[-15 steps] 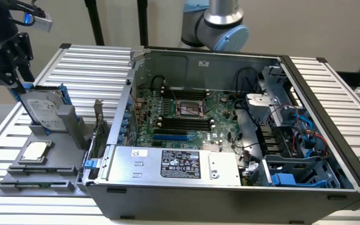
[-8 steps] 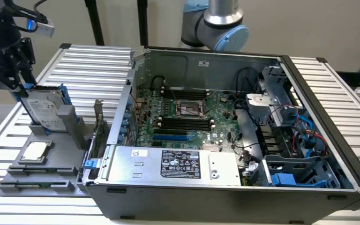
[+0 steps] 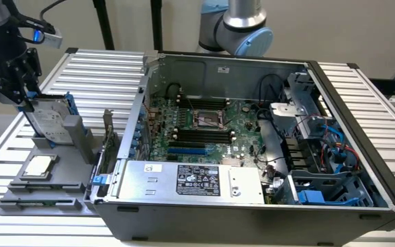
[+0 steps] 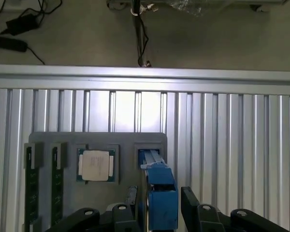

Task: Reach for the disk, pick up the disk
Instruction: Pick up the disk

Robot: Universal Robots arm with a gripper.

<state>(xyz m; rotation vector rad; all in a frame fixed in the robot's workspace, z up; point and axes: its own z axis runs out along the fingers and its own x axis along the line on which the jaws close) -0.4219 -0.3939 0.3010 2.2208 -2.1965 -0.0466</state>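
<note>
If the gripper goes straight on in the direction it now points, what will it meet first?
Most likely the disk: its blue carrier edge stands upright in the grey holder, directly in line with the open gripper, between its jaws. How near the two are, the views do not settle.

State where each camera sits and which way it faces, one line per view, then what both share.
Exterior view: raised off the arm, angled down at the open computer case on the ribbed table; the arm and gripper show.
Wrist view: on the wrist, looking down along the open gripper, its fingers on either side of the disk.
Shared: disk, gripper, grey tray, square chip, table.
</note>
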